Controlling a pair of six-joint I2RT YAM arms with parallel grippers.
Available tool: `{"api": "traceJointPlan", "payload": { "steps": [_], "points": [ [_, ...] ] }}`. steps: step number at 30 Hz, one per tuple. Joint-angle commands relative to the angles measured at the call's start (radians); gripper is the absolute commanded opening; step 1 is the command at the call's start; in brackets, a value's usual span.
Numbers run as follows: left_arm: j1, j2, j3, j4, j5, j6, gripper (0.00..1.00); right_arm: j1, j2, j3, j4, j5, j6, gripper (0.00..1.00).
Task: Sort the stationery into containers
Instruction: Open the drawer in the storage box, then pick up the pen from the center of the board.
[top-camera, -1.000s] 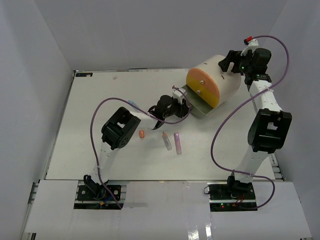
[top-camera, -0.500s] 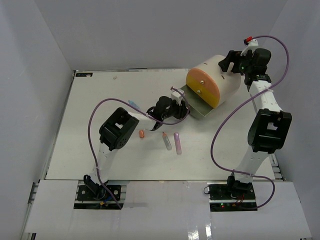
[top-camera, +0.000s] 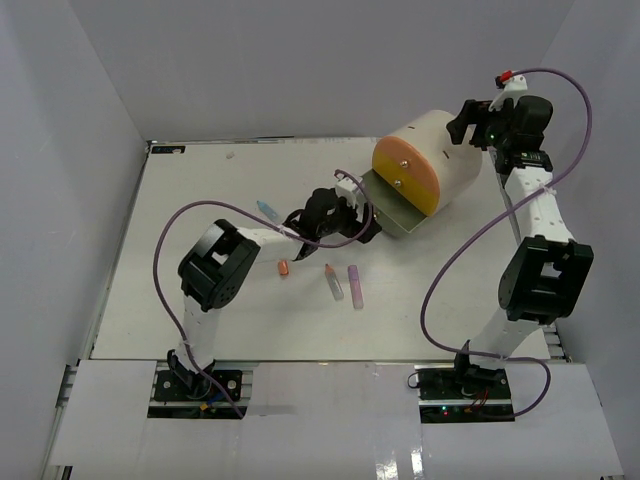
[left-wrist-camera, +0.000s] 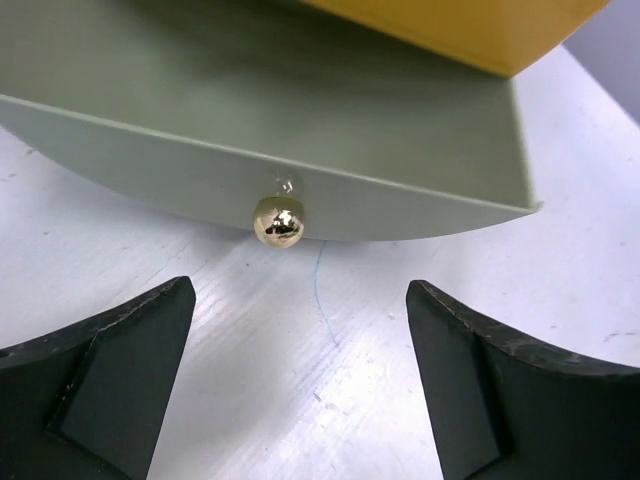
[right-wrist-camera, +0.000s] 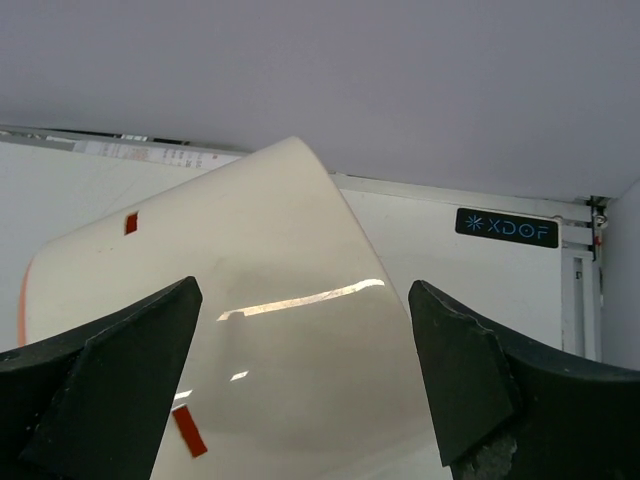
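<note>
The containers are drawers in the round face of a cream cylinder (top-camera: 445, 150) (right-wrist-camera: 270, 330): orange (top-camera: 395, 160), yellow (top-camera: 420, 190) (left-wrist-camera: 470, 30) and a grey-olive drawer (top-camera: 395, 215) (left-wrist-camera: 250, 150) that stands pulled out. My left gripper (top-camera: 366, 224) (left-wrist-camera: 300, 290) is open, just short of that drawer's brass knob (left-wrist-camera: 279, 221), holding nothing. My right gripper (top-camera: 460, 125) (right-wrist-camera: 305, 290) is open behind the cylinder, its fingers above the curved back. Stationery lies on the table: a purple marker (top-camera: 355, 285), a grey pen with an orange tip (top-camera: 333, 283), an orange cap (top-camera: 284, 268) and a blue pen (top-camera: 266, 209).
The white table (top-camera: 242, 298) is walled in by grey panels at the back and sides. A purple cable (top-camera: 190, 225) loops over the left arm, and another (top-camera: 450, 260) hangs from the right arm. A black label (right-wrist-camera: 505, 227) sits on the table's back edge.
My left gripper has opened wide off the grey-olive drawer's knob, and its elbow has swung to the left. The right arm has shifted slightly right.
</note>
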Motion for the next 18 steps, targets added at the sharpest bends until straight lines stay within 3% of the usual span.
{"api": "traceJointPlan", "payload": {
  "steps": [1,9,14,18],
  "points": [
    [-0.005,-0.171,-0.025,-0.058,-0.054,-0.037,0.98,0.020,-0.119,-0.015,0.011,0.064,-0.014,0.91],
    [0.039,-0.369,-0.031,-0.366,-0.251,-0.199,0.98,0.192,-0.318,-0.156,-0.053,0.265,-0.089,0.90],
    [0.171,-0.465,0.019,-0.634,-0.248,-0.279,0.98,0.445,-0.419,-0.318,-0.086,0.446,-0.091,0.93],
    [0.283,-0.605,-0.004,-0.743,-0.228,-0.284,0.98,0.655,-0.478,-0.469,-0.118,0.567,-0.053,0.95]
  ]
}}
